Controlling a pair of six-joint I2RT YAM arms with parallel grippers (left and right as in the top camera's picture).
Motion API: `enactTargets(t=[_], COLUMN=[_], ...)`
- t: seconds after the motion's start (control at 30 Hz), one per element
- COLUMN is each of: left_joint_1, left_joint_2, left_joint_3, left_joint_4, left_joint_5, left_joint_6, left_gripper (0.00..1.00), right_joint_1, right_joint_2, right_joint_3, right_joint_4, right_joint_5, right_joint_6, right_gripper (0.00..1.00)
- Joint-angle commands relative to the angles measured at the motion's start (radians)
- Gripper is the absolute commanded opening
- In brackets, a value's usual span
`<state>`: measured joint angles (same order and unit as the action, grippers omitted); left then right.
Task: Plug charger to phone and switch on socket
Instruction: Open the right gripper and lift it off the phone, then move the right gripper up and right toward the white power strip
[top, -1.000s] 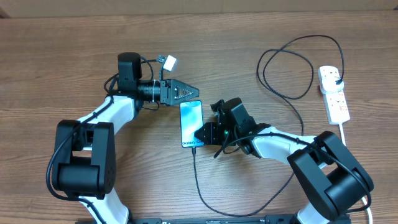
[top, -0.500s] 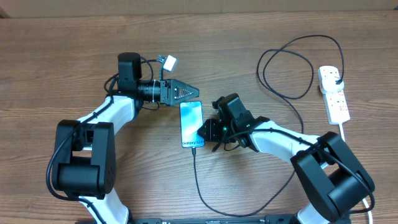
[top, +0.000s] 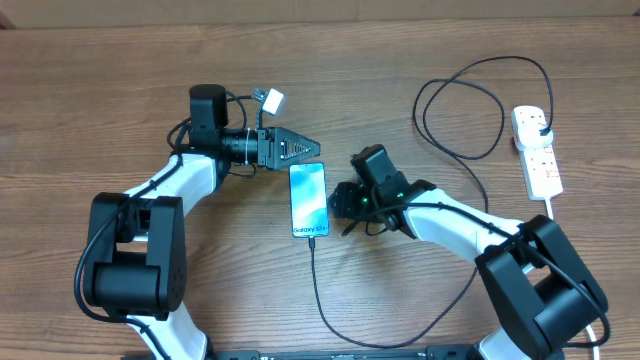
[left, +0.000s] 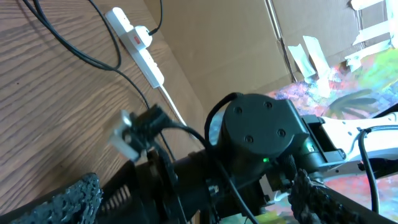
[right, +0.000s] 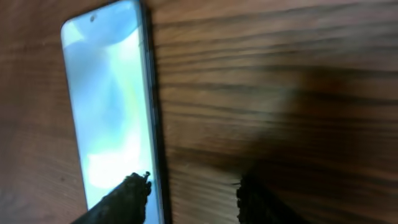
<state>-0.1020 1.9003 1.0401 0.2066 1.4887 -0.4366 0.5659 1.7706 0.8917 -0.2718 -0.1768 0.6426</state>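
Note:
The phone (top: 309, 198) lies flat at mid-table with its screen lit, and fills the left side of the right wrist view (right: 109, 106). The thin black charger (top: 316, 285) cable meets the phone's bottom edge and loops round to a white plug in the white socket (top: 537, 150) at the far right. My right gripper (top: 338, 206) is open beside the phone's right edge. One of its fingertips (right: 134, 190) hangs over the screen and the other over bare wood, nothing gripped (right: 194, 182). My left gripper (top: 306, 148) is open just above the phone's top edge, holding nothing (left: 196, 183).
The charger cable forms a big loop (top: 460, 110) on the table right of centre. The socket's thick white cord (top: 568, 240) runs toward the front right. A cardboard wall (left: 236, 43) stands behind the table. The right arm's body (left: 261, 137) fills the left wrist view.
My right gripper has opened wider and shifted a little up along the phone's right edge, away from its lower end. The left arm, phone and cable have stayed put.

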Motion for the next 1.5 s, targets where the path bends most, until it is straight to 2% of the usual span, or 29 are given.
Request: enactTargets(t=[0.0, 0.1, 0.23, 0.43, 1.47], left_joint_1=[0.003, 0.003, 0.003, 0.003, 0.003], left_joint_2=[-0.010, -0.010, -0.010, -0.010, -0.010], left_joint_3=[0.011, 0.011, 0.011, 0.011, 0.011], left_joint_4=[0.004, 0.004, 0.004, 0.004, 0.004], left_joint_5=[0.019, 0.019, 0.019, 0.019, 0.019], left_joint_6=[0.026, 0.026, 0.026, 0.026, 0.026], left_gripper=[1.00, 1.00, 1.00, 1.00, 1.00], right_joint_1=[-0.042, -0.062, -0.067, -0.067, -0.068], right_joint_2=[0.038, 0.038, 0.038, 0.038, 0.034], right_joint_3=[-0.031, -0.031, -0.031, -0.031, -0.026], right_joint_4=[-0.044, -0.053, -0.056, -0.052, -0.050], right_joint_5=[0.101, 0.086, 0.078, 0.078, 0.025], right_joint_6=[0.046, 0.063, 0.064, 0.064, 0.068], right_gripper=[0.52, 0.63, 0.85, 1.00, 1.00])
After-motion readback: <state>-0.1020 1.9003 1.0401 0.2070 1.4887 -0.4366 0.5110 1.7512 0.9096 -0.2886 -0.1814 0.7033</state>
